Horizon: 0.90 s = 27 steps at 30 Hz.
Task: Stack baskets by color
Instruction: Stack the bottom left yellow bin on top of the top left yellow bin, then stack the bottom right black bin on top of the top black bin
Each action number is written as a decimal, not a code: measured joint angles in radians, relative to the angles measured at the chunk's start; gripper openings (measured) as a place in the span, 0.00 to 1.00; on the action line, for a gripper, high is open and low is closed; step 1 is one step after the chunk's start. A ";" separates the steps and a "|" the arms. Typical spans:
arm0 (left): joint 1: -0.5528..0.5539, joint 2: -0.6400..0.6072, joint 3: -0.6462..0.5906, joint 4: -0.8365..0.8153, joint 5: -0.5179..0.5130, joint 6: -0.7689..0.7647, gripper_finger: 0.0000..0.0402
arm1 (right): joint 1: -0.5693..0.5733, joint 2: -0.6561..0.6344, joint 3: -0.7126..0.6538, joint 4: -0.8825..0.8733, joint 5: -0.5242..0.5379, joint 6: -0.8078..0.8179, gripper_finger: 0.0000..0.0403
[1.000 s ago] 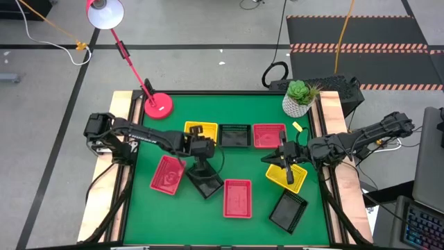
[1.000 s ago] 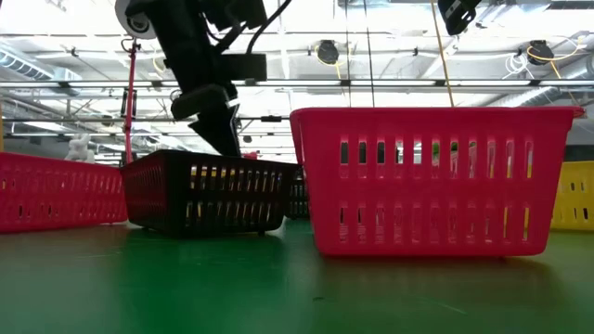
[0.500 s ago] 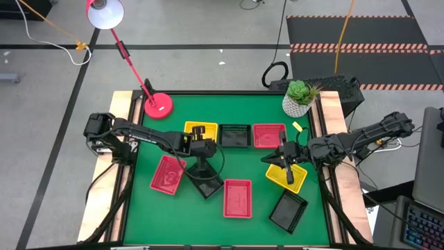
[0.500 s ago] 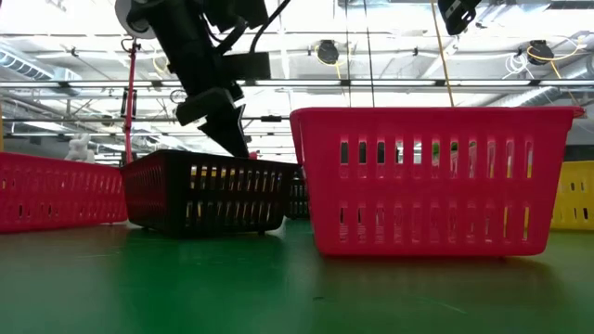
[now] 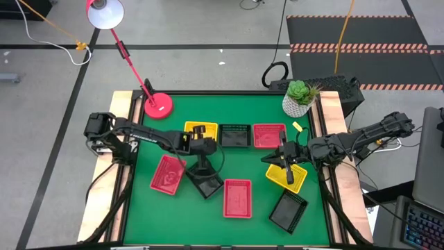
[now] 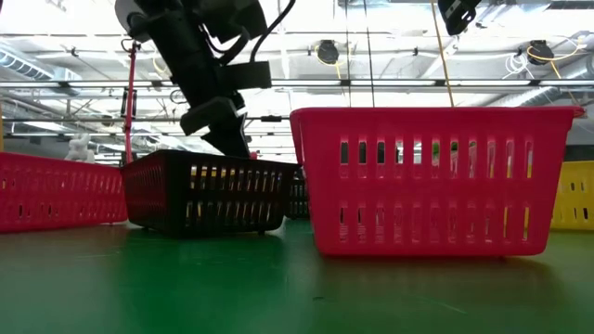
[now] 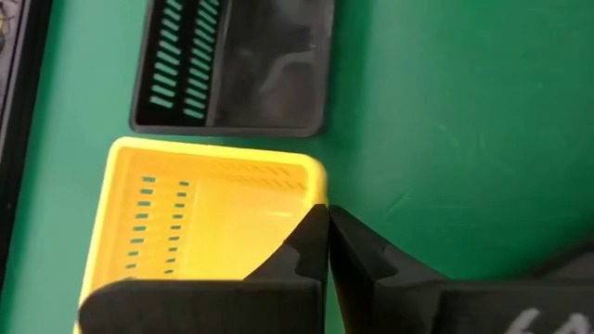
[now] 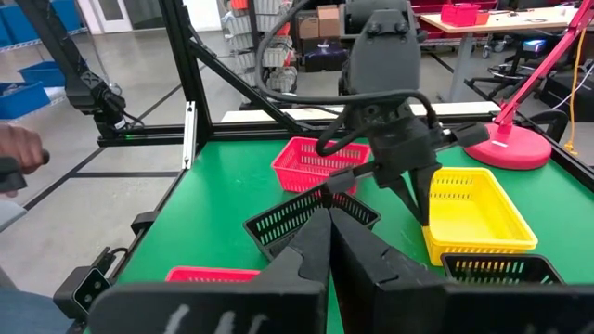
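Yellow basket's front edge under left end effector (image 8: pixel 411 199)

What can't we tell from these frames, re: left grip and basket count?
- Left gripper at the front edge of the back yellow basket: fingers shut, but the high view's arm covers the contact, and the low view shows it behind a black basket's rim; grip unconfirmed.
- Right gripper above a yellow basket: any stack beneath is hidden.
- Low view: red basket blocks the table behind it.
- Left wrist view: yellow basket cut off by the fingers.
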 joint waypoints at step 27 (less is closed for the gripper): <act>0.035 -0.072 0.012 0.000 0.050 0.025 0.04 | 0.000 0.000 0.000 0.000 0.000 0.002 0.00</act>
